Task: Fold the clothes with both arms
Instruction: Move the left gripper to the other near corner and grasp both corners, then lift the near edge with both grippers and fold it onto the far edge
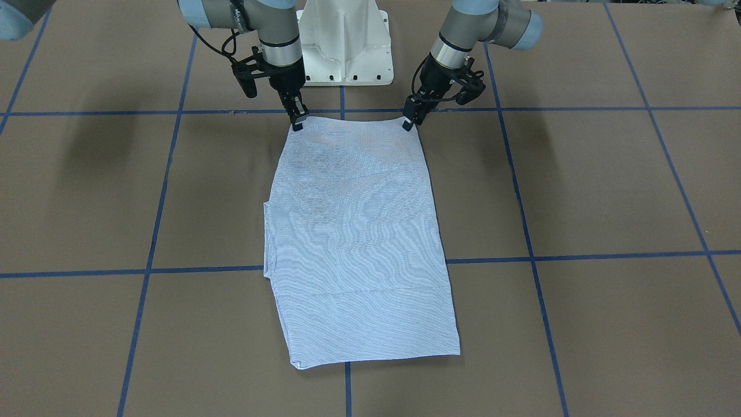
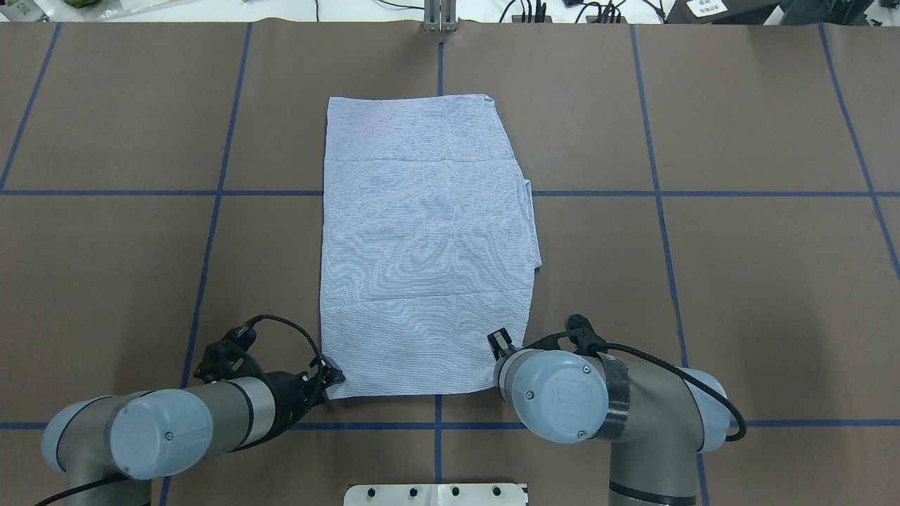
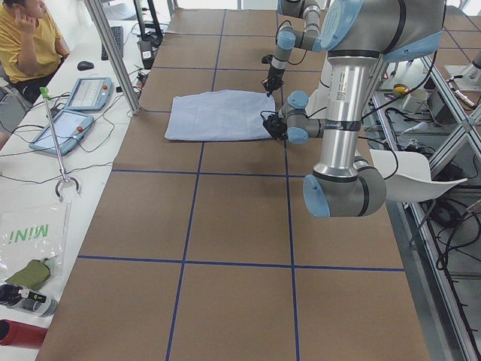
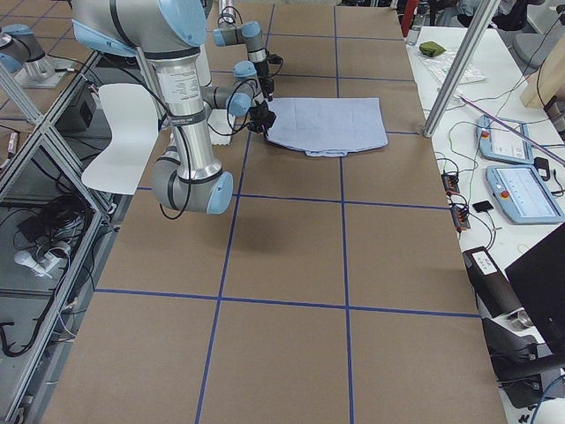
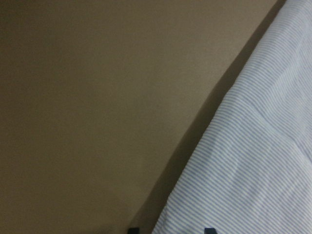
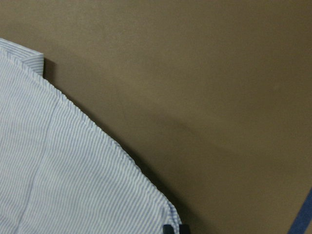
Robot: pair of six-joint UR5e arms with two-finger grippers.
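Observation:
The clothes, one light blue striped shirt [image 1: 359, 231] [image 2: 425, 246], lie folded into a long rectangle on the brown table, small in the side views [image 3: 222, 114] [image 4: 327, 124]. My left gripper [image 1: 409, 123] [image 2: 330, 372] stands at the shirt's robot-side corner. In the left wrist view its tips [image 5: 170, 230] are apart, with the shirt's edge [image 5: 253, 170] between them and a gap beside one finger. My right gripper [image 1: 297, 121] [image 2: 500, 342] is at the other robot-side corner. Its tips [image 6: 176, 228] are pressed together at the corner of the cloth [image 6: 63, 170].
The white pedestal base [image 1: 345, 40] stands just behind the shirt. Blue tape lines [image 2: 436, 193] grid the table. A seated person [image 3: 30, 37], control tablets [image 3: 75, 105] and a metal post [image 3: 113, 53] line the far side bench.

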